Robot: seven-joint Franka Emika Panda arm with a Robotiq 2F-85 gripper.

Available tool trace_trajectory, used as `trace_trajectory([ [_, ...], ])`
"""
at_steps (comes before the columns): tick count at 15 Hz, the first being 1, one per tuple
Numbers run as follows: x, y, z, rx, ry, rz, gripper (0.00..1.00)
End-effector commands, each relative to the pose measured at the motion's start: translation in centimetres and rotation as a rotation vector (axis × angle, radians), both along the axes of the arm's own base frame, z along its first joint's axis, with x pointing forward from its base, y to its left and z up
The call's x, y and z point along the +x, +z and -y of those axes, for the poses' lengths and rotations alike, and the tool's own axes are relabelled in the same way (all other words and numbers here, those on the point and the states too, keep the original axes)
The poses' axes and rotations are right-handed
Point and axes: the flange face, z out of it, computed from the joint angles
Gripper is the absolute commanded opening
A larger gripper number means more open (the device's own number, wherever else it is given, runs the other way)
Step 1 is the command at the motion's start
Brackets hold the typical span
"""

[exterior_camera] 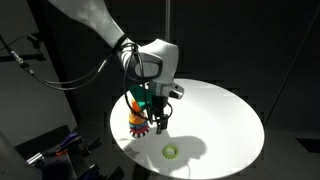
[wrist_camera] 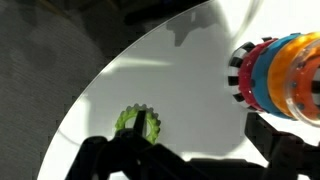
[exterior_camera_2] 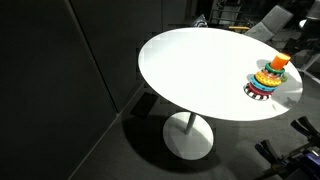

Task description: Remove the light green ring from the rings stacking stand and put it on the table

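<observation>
The light green ring (exterior_camera: 171,151) lies flat on the white table (exterior_camera: 220,115), in front of the rings stacking stand (exterior_camera: 137,120). In the wrist view the ring (wrist_camera: 130,121) lies on the table (wrist_camera: 170,80), partly behind one finger. The stand (wrist_camera: 280,72), with blue, yellow and orange rings, shows at the right edge. My gripper (exterior_camera: 158,122) hangs just beside the stand and above the table. Its fingers (wrist_camera: 205,135) are wide apart with nothing between them. In an exterior view the stand (exterior_camera_2: 268,78) stands near the table's edge (exterior_camera_2: 190,70), and the ring shows partly behind it.
The room around the table is dark. The table edge runs close to the ring in the wrist view. Cables and equipment (exterior_camera: 60,145) sit beside the table. The table's pedestal foot (exterior_camera_2: 188,138) stands on the floor.
</observation>
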Motion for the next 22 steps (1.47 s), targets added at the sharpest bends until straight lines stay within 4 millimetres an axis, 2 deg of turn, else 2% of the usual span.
trace_trajectory([
  [1,-0.7,3.6,-1.3,0.004,0.041,-0.022,1.0],
  [8,-0.7,10.1,-5.0,0.005,0.111,0.005,1.0],
  [13,-0.8,13.7,-7.5,-0.005,0.169,0.085,1.0],
  [18,-1.0,16.0,-9.4,-0.019,0.207,0.152,1.0],
  [21,-1.1,16.4,-9.8,-0.016,0.209,0.164,1.0],
  [22,-0.4,15.9,-9.5,-0.008,0.202,0.143,1.0],
])
